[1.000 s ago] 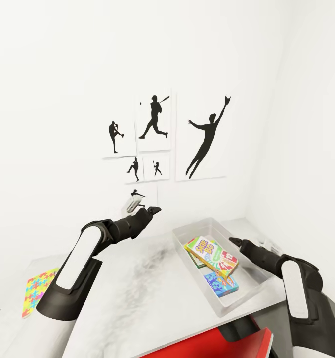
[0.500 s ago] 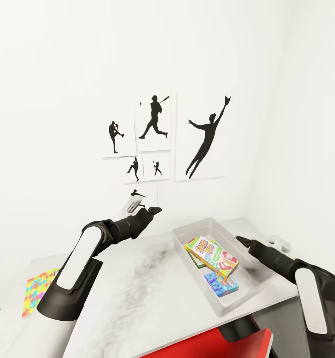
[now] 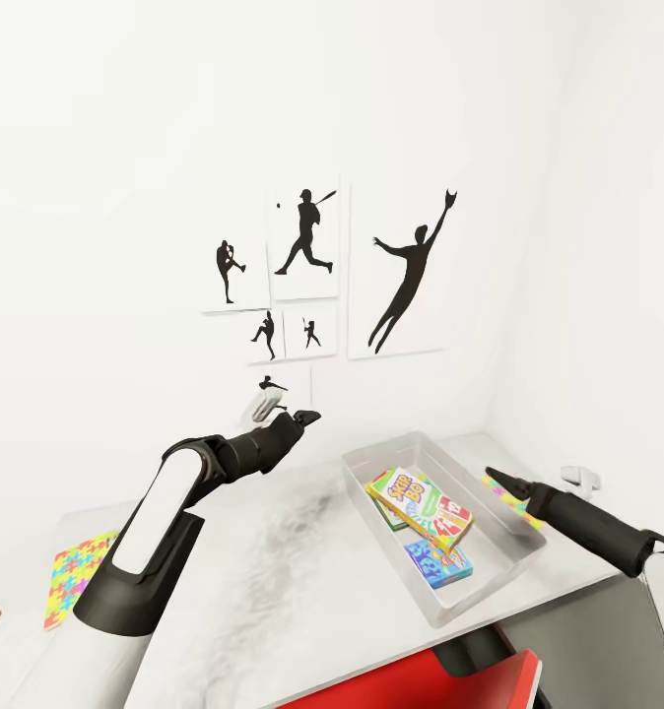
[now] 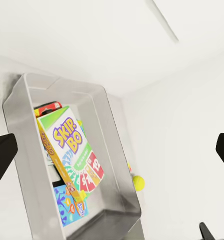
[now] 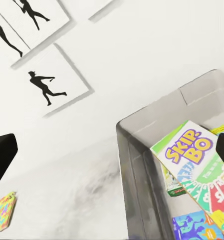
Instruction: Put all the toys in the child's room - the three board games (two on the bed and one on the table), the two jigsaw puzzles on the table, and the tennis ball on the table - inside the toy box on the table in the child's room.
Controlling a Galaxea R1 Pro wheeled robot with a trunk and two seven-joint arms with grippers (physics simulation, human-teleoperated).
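Now three board games [image 3: 421, 505] lie in the toy box [image 3: 490, 576]; puzzles and ball remain on the table [image 3: 273, 591].
Head view: the right gripper [image 3: 494, 478] is best carried past the box to the jigsaw puzzle [image 3: 509, 499] beyond it; jaws cannot be told. Left wrist view: the left gripper [image 4: 112, 150] is spread empty, the tennis ball [image 4: 137, 182] beside the box. Right wrist view: the other puzzle [image 5: 2, 215] lies well apart.
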